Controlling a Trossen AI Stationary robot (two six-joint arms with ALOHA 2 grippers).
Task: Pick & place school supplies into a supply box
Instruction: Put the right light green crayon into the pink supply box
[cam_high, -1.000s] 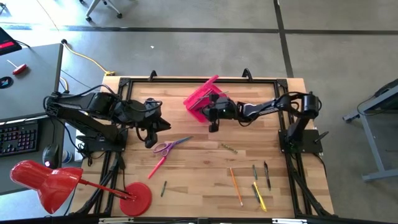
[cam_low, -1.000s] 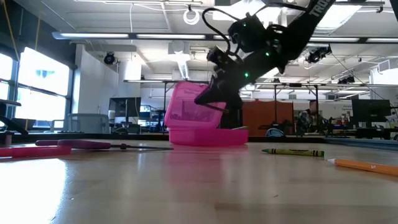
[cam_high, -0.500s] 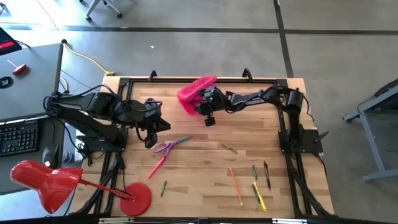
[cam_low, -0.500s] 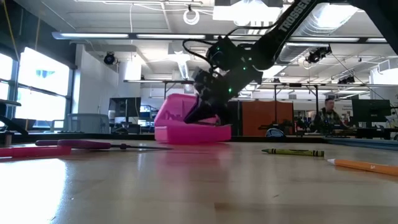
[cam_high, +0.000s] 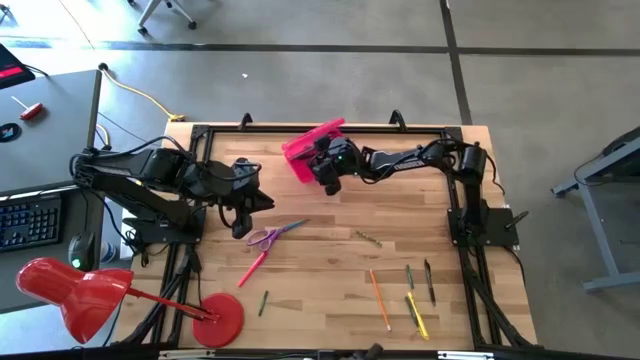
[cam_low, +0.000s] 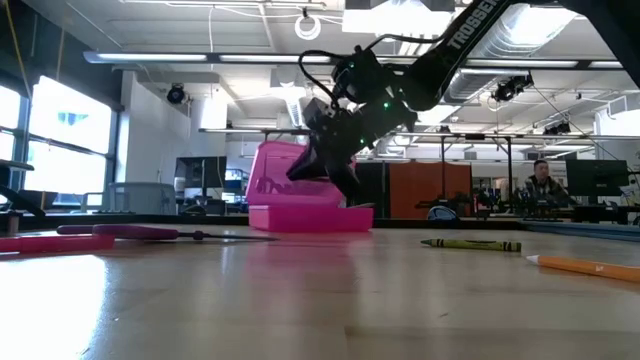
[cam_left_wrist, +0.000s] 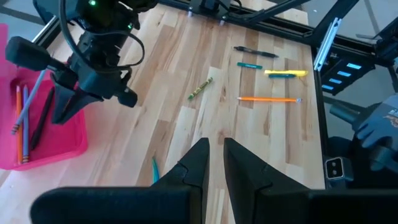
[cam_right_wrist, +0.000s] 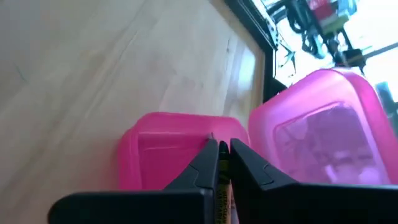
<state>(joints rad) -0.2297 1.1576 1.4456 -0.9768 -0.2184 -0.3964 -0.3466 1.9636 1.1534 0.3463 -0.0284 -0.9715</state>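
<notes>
Right pincer: right pincer (cam_high: 329, 184) hangs over the open supply box (cam_high: 298, 160) at the rear of the surface (cam_high: 330, 270), tips pointing down into the tray.
Right pincer grip: fingers (cam_right_wrist: 208, 158) nearly together, with a thin yellow-green stick (cam_right_wrist: 221, 190) pinched between them; what kind of stick it is cannot be told.
Low view: right pincer (cam_low: 352, 198) has its tips at the level of the tray's rim, in front of the raised lid (cam_low: 275, 170).
Supply box: pink and translucent, left of the middle along the far edge; lid (cam_high: 318, 133) tilted up on the far side, tray (cam_right_wrist: 168, 146) open towards the pincer.
Box contents: an orange pencil (cam_left_wrist: 18, 127), a pale grey pencil (cam_left_wrist: 32, 99) and a dark pen (cam_left_wrist: 41, 121) lie lengthwise in the tray.
Left pincer: left pincer (cam_high: 240, 229) hovers over the left side of the surface, near the scissors; fingers (cam_left_wrist: 198, 155) a narrow gap apart, nothing between them.
Scissors: purple-handled scissors (cam_high: 266, 237) lie flat, left of centre, with a pink pen (cam_high: 252, 268) just in front.
Centre: a green crayon (cam_high: 368, 238) lies alone, well apart from the box.
Front right: an orange pencil (cam_high: 379, 298), a yellow pen (cam_high: 416, 315), a green pen (cam_high: 409, 275) and a black pen (cam_high: 429, 282) lie close together.
Front left: a short dark green pencil (cam_high: 263, 302) lies near the red lamp base (cam_high: 220, 318).
</notes>
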